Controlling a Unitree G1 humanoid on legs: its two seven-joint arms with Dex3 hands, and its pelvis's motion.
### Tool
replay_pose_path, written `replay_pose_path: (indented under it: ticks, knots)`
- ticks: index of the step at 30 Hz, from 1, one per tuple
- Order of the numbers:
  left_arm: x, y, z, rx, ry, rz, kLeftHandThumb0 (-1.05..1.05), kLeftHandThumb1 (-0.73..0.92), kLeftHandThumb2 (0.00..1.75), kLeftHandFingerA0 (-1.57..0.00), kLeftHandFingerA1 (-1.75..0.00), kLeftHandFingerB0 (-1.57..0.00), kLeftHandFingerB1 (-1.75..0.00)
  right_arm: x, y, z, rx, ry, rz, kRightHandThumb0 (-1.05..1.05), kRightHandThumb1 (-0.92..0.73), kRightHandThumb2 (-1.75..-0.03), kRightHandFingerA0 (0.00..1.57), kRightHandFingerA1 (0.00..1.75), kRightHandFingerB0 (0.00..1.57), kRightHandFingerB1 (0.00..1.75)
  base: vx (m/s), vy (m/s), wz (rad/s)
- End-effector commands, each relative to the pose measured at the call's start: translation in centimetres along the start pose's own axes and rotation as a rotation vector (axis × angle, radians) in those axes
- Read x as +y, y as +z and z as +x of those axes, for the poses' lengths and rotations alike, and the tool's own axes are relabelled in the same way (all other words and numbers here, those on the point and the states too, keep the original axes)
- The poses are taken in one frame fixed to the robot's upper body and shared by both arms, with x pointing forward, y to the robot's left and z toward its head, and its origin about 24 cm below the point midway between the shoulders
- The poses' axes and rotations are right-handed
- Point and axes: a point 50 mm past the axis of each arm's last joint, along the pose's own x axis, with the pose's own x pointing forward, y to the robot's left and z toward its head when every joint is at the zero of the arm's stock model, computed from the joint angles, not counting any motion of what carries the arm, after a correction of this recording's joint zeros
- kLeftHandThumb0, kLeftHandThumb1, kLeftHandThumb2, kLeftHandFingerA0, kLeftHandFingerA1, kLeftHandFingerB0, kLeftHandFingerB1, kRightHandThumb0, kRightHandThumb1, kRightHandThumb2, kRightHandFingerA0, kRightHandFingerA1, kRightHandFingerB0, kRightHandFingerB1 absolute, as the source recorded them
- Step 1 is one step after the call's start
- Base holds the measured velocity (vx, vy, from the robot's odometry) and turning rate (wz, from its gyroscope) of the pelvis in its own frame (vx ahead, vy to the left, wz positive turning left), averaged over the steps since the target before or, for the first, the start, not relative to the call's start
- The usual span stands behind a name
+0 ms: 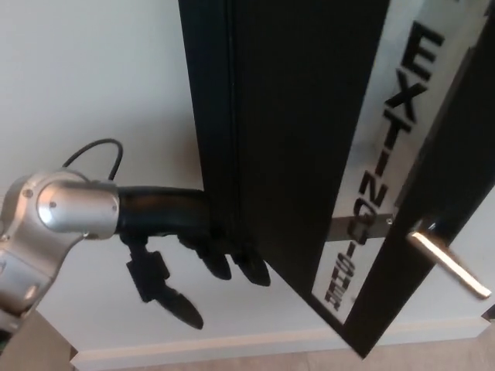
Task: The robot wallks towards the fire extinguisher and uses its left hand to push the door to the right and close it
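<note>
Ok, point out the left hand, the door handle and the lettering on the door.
left hand (203, 255): head view, on the black palm by the door edge.
door handle (448, 263): head view, on the metal lever's middle.
lettering (387, 154): head view, on the vertical black letters.

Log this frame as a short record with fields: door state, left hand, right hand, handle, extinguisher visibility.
door state: black-framed cabinet door swung most of the way across the cabinet, lower right edge not yet flush
left hand: left hand open, fingers spread, against the door's left frame near its lower part
right hand: not in view
handle: metal lever handle on the door's right frame
glass panel: lettered panel reading down the door
extinguisher visibility: not visible
</note>
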Motion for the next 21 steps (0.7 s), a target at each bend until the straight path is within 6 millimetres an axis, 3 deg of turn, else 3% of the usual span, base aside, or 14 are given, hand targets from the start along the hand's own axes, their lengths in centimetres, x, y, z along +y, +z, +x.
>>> replay_pose_path:
  ticks: [1,2,3,5,9,10,11,12,15,16,17,18,21]
  knots:
    - [2.2,1.4,0.6,-0.105,0.090,-0.049,-0.53,0.37,0.78,-0.56,-0.64,-0.50,-0.57,-0.5,-0.1,-0.1,0.003,-0.001,-0.007,-0.54,-0.49,-0.56,0.28,0.44,0.32,0.32,0.00,0.000,0.00]
    - [2.8,1.7,1.0,-0.150,0.135,-0.061,-0.53,0.37,0.78,-0.56,-0.64,-0.50,-0.57,-0.7,-0.1,-0.1,0.006,-0.003,-0.013,-0.54,-0.49,-0.56,0.28,0.44,0.32,0.32,0.00,0.000,0.00]
    - [3.5,2.1,1.2,-0.188,0.170,-0.097,-0.41,0.53,0.55,-0.53,-0.57,-0.47,-0.47,-0.8,0.1,0.0,0.001,-0.009,-0.028,-0.54,-0.50,-0.55,0.30,0.45,0.32,0.31,0.00,0.000,0.00]
    - [4.8,3.2,1.6,-0.260,0.239,-0.187,-0.29,0.58,0.57,-0.53,-0.58,-0.46,-0.45,-1.0,0.4,0.0,-0.014,-0.018,-0.043,-0.56,-0.47,-0.55,0.30,0.50,0.31,0.34,0.00,0.000,0.00]
    - [5.4,4.1,2.0,-0.301,0.287,-0.252,-0.29,0.58,0.57,-0.53,-0.58,-0.46,-0.45,-1.1,0.5,-0.1,-0.026,-0.020,-0.036,-0.56,-0.47,-0.55,0.30,0.50,0.31,0.34,0.00,0.000,0.00]
    - [5.5,5.8,2.9,-0.369,0.322,-0.320,-0.27,0.63,0.58,-0.52,-0.54,-0.43,-0.39,-0.9,0.5,-0.1,-0.025,-0.009,-0.034,-0.55,-0.48,-0.55,0.26,0.47,0.31,0.33,0.00,0.000,0.00]
    - [5.4,7.9,3.9,-0.446,0.354,-0.410,-0.27,0.63,0.58,-0.52,-0.54,-0.43,-0.39,-0.7,0.7,0.0,-0.024,0.003,-0.032,-0.55,-0.48,-0.55,0.26,0.47,0.31,0.33,0.00,0.000,0.00]
    - [5.2,8.6,4.4,-0.460,0.361,-0.448,-0.25,0.61,0.57,-0.55,-0.53,-0.43,-0.38,-0.7,0.6,0.0,-0.021,0.004,-0.038,-0.56,-0.47,-0.55,0.27,0.45,0.32,0.33,0.00,0.000,0.00]
    - [4.9,8.9,4.7,-0.457,0.367,-0.484,-0.25,0.61,0.57,-0.55,-0.53,-0.43,-0.38,-0.7,0.5,0.0,-0.017,0.002,-0.046,-0.56,-0.47,-0.55,0.27,0.45,0.32,0.33,0.00,0.000,0.00]
    - [4.9,9.8,6.1,-0.517,0.412,-0.548,-0.48,0.57,0.57,-0.44,-0.54,-0.22,-0.38,-0.5,0.9,0.1,-0.038,-0.014,-0.059,-0.55,-0.49,-0.55,0.39,0.45,0.37,0.33,0.00,0.000,0.00]
    - [4.7,11.1,7.7,-0.584,0.464,-0.637,-0.48,0.57,0.57,-0.44,-0.54,-0.22,-0.38,-0.2,1.3,0.1,-0.065,-0.033,-0.075,-0.55,-0.49,-0.55,0.39,0.45,0.37,0.33,0.00,0.000,0.00]
    - [4.6,11.6,8.2,-0.605,0.480,-0.674,-0.55,0.43,0.80,-0.39,-0.62,-0.16,-0.48,-0.2,1.5,0.2,-0.070,-0.037,-0.073,-0.55,-0.48,-0.56,0.40,0.44,0.38,0.33,0.00,0.000,0.00]
    - [4.6,11.9,8.5,-0.616,0.493,-0.706,-0.55,0.43,0.80,-0.39,-0.62,-0.16,-0.48,-0.1,1.6,0.3,-0.071,-0.037,-0.067,-0.55,-0.48,-0.56,0.40,0.44,0.38,0.33,0.00,0.000,0.00]
